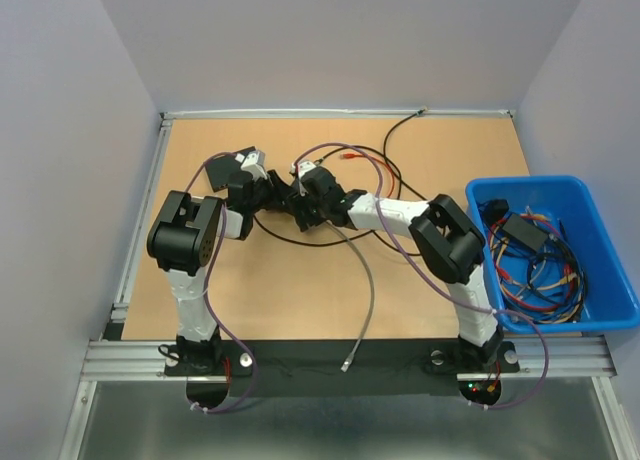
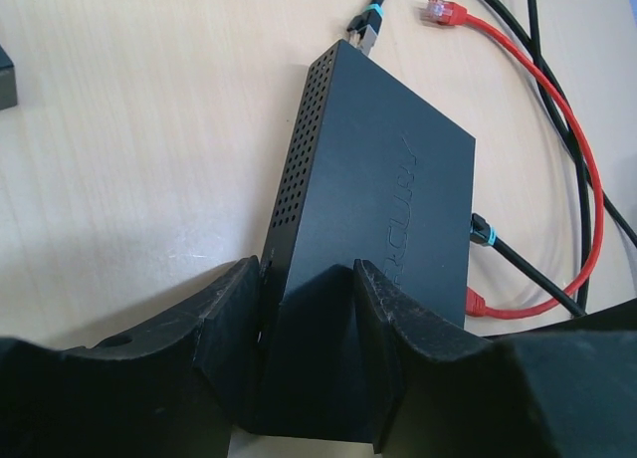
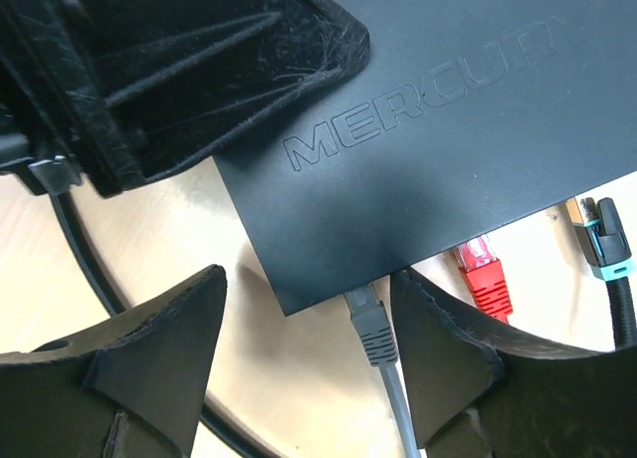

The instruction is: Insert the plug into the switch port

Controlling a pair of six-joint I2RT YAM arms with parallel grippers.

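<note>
right gripper point(image 3: 304, 309): closest thing to the lens. Jaws are apart, one finger on either side of the grey plug point(image 3: 370, 329), with a gap on both sides, so nothing is pinched.
grey plug: sits between the right jaws, nearer the right-hand finger. Its nose is tucked into the port edge of the switch point(image 3: 448, 129).
left gripper point(image 2: 311, 289): clamped across the switch's short end, next to the port edge. My guess is it's bracing the box so a push on the plug can't slide it across the table point(image 2: 129, 129).
why the right jaws straddle: looks like they're lined up along the plug's sides, for either gripping or freeing it. Can't say which.
plug axis: the long axis runs straight down the gap between the jaws. Nose points away from the wrist into the switch, and the tail and grey cable point(image 3: 398, 408) trail back toward the camera.
neighbours: red plug point(image 3: 485, 274) and a teal-collared plug point(image 3: 602, 244) sit just outside the right-hand finger, on the same edge.
seated?: looks in to me, but the latch is hidden.
</note>
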